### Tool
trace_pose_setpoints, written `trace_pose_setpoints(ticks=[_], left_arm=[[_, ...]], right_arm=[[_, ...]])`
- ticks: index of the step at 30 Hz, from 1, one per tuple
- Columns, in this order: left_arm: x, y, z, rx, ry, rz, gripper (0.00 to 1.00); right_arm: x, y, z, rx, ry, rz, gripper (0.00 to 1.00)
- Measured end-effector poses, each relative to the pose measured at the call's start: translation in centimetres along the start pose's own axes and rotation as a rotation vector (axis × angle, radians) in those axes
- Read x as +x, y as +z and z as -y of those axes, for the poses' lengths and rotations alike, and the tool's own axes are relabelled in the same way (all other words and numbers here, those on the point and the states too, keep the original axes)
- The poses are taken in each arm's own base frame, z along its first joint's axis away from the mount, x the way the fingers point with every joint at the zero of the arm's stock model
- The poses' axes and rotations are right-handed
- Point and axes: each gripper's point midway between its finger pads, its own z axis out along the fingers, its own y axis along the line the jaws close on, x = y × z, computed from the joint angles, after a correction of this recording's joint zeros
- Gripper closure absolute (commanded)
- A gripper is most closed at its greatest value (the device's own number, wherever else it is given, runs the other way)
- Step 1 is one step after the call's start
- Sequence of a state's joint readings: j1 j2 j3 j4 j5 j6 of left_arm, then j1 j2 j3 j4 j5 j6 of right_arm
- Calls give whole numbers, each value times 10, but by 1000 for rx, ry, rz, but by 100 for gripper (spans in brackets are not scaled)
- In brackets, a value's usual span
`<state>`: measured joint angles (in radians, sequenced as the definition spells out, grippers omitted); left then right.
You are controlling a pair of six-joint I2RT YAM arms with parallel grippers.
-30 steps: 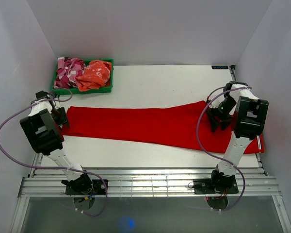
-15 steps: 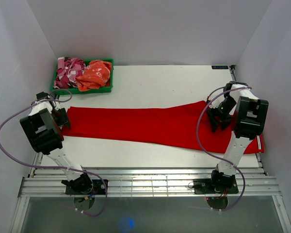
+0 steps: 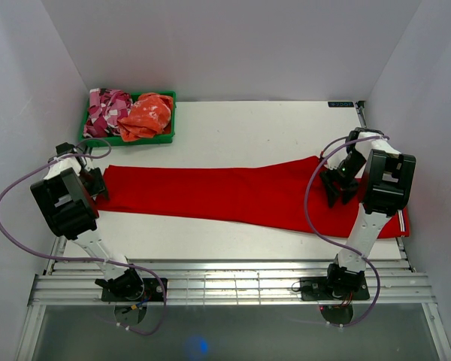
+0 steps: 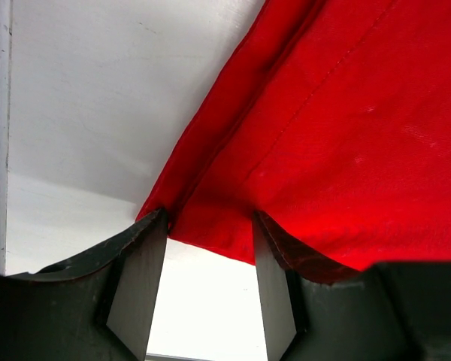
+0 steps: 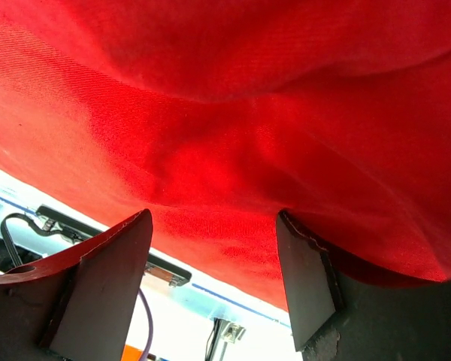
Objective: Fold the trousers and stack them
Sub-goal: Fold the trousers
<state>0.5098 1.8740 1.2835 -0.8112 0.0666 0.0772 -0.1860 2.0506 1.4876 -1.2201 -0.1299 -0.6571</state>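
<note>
Trousers [image 3: 225, 197] lie flat across the tabletop [image 3: 248, 128]. Their long axis runs from 9 o'clock to about 4 o'clock, nearly the full width.

At the 9 o'clock end the left pincer [image 3: 96, 184] sits low at the cloth's edge. In its wrist view the jaws are spread, and the red hem lies right at the fingertips [image 4: 146, 248], toward 12 o'clock from them, with bare tabletop showing in the gap. Near the 3 o'clock end the right pincer [image 3: 337, 186] is also released. Its fingers [image 5: 109, 263] are wide apart, with red cloth filling the view toward 12 o'clock.

Each arm is nearest its own end, so a fold along the long axis likely turns on both hems being pinched.

The green bin [image 3: 173, 116] at 11 o'clock shows no lettering. A small dark label [image 3: 341, 104] at 1 o'clock is too small to read.
</note>
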Motion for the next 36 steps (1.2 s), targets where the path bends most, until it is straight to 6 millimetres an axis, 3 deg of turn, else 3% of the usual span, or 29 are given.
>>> trace_pose_setpoints(ticks=[4,5,8,12,19,28,34,35,36], left_arm=[[0,0,-1,-2,-8,0,46],[0,0,-1,-3,-12,0,62],[1,0,-5,-10,-27,-1,85],[1,0,-5,-8,-37,-1,100],[0,-5,-7,-19,-28,1,100],[-7,-28,-19,-48,7,54,100],[24,-8,-32,-82,-10,-13,100],[28,-6,-34,-91,-11,-21,97],[28,-5,-35,-94,-9,-21,84]], right_arm=[[2,4,-1,-4,1,-6,29],[3,5,-1,-5,1,-8,29],[3,6,-1,-5,2,-8,30],[3,6,-1,-5,3,-8,30],[6,8,2,15,15,-11,29],[8,9,4,33,35,-22,29],[11,10,5,37,49,-30,28],[11,10,5,37,50,-30,27],[12,10,4,37,50,-30,26]])
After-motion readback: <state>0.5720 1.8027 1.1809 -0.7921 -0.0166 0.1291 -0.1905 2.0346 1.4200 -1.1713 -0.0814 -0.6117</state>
